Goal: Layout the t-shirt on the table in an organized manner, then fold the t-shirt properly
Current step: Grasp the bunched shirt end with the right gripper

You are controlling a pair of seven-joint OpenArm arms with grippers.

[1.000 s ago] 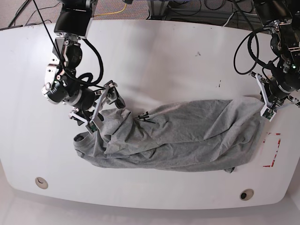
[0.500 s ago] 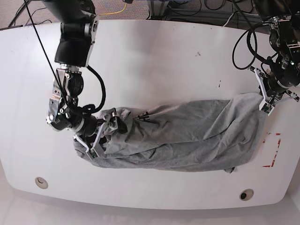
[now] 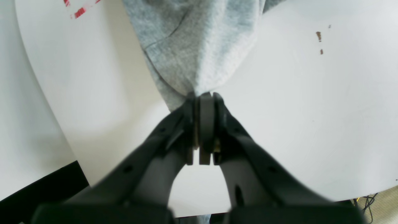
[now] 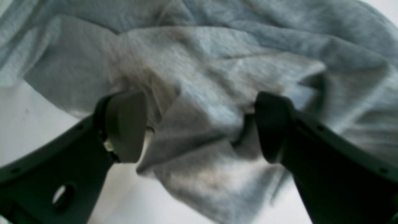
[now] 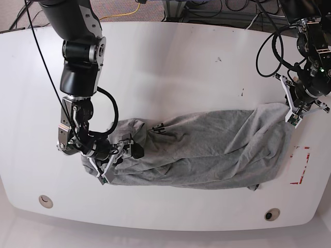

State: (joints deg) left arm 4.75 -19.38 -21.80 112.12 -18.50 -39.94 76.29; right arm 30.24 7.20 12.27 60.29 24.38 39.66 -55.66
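Grey t-shirt [image 5: 207,150] stretched lengthwise across the near half of the white bench [image 5: 170,62], bunched and wrinkled, not flat. Scrap of black lettering [image 5: 159,127] showing in a fold toward the base view's left. One end rumpled into a heap at that left side; the other end drawn up to a point at the right.

Left claw [image 3: 201,96] at the base view's right, shut tight on a pinch of the t-shirt's edge [image 3: 199,46], pads pressed together with cloth squeezed between. Fabric fanning away from the pinch, over bare bench [image 3: 311,109]. Same claw [image 5: 292,117] visible at the shirt's upper right corner in the base view.

Right claw [image 4: 199,124] at the base view's left, gaping wide, fingers [image 4: 124,124] straddling a raised fold of grey cloth [image 4: 202,118]. Fold lying between the pads; firm contact not discernible, picture blurred. In the base view, same claw [image 5: 116,151] low over the bunched left end.

Red outline mark [image 5: 301,165] on the bench just beside the shirt's right end. Two round holes near the front edge, one left [image 5: 45,201], one right [image 5: 272,214]. Small dark specks [image 5: 241,93] on bare surface beyond the shirt. Black cables [image 5: 269,57] looping from the left arm.
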